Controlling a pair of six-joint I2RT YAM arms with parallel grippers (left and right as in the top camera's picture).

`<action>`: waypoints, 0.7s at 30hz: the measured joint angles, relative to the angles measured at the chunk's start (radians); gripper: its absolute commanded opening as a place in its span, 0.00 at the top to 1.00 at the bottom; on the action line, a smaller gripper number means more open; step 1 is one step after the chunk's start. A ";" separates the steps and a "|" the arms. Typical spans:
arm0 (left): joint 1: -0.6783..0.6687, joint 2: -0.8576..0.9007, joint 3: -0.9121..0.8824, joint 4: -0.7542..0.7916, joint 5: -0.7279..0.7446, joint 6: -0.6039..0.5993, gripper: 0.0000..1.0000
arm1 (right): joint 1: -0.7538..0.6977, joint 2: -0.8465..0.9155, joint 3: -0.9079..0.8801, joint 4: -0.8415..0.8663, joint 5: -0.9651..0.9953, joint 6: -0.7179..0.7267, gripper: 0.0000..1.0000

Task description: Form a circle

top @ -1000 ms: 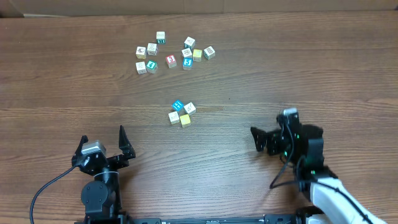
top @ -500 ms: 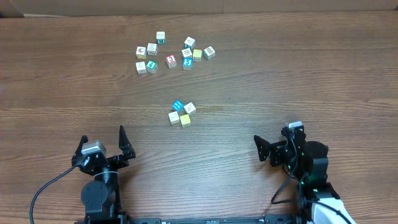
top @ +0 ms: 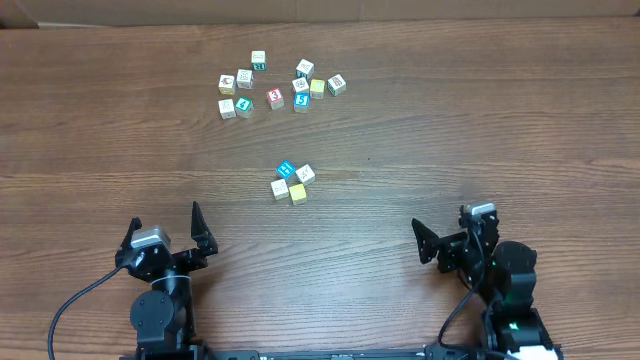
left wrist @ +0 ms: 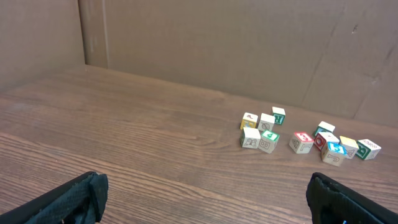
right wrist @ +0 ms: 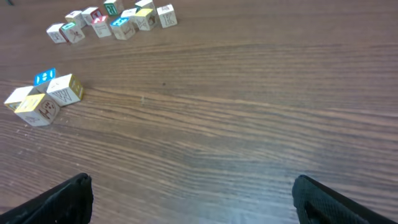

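Task thing: the tight group of four small printed cubes [top: 291,181] sits near the middle of the brown wood-grain table [top: 480,120], well apart from both arms.
Group make-up: a blue cube lettered H [top: 286,170] is at the far left with a whitish cube [top: 305,174] beside it. A second whitish cube [top: 280,187] and a yellow cube [top: 298,193] are on the near side. All four seem to touch, and no hole shows in the middle.
Spare cubes: a loose scatter of similar small cubes [top: 280,88] lies farther back, near the table's far edge, well apart from the group.
Left gripper [top: 165,222]: parked at the near edge, left of the group, jaws spread wide with nothing between them.
Right gripper [top: 447,232]: at the near edge, right of the group, jaws likewise spread wide and empty.
Step in hand: neither arm appears to be working a cube. The group reads as a packed clump, not yet a ring, so the forming looks to be at an early or in-between stage.
Next move calls for: probably the right arm drawing back to rest at the near edge, leaving the cubes as they are.
Containers: none in view; every cube lies straight on the table top.
Backdrop: a plain brown cardboard wall [left wrist: 217,43] stands behind the table.
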 measured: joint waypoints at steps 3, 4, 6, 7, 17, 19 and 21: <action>0.000 0.000 0.000 0.000 0.000 0.000 0.01 | 0.000 -0.099 0.000 -0.100 0.000 0.000 0.00; 0.000 0.000 0.000 0.000 0.000 0.000 0.00 | -0.001 -0.139 0.000 -0.137 0.000 0.000 0.00; 0.000 0.000 0.000 0.000 0.000 0.000 0.00 | -0.001 -0.230 0.000 -0.171 0.000 0.000 0.00; 0.000 0.000 0.000 0.001 0.000 0.000 0.01 | -0.001 -0.274 0.000 -0.173 0.000 0.000 0.00; 0.000 0.000 0.000 0.000 0.000 0.000 0.00 | -0.001 -0.499 0.000 -0.169 -0.002 0.041 0.00; 0.000 0.000 0.000 0.000 0.000 0.000 0.00 | -0.002 -0.527 0.000 -0.169 -0.002 0.045 0.00; 0.000 0.000 0.000 0.000 0.000 0.000 0.00 | -0.002 -0.564 0.000 -0.169 -0.003 0.047 0.00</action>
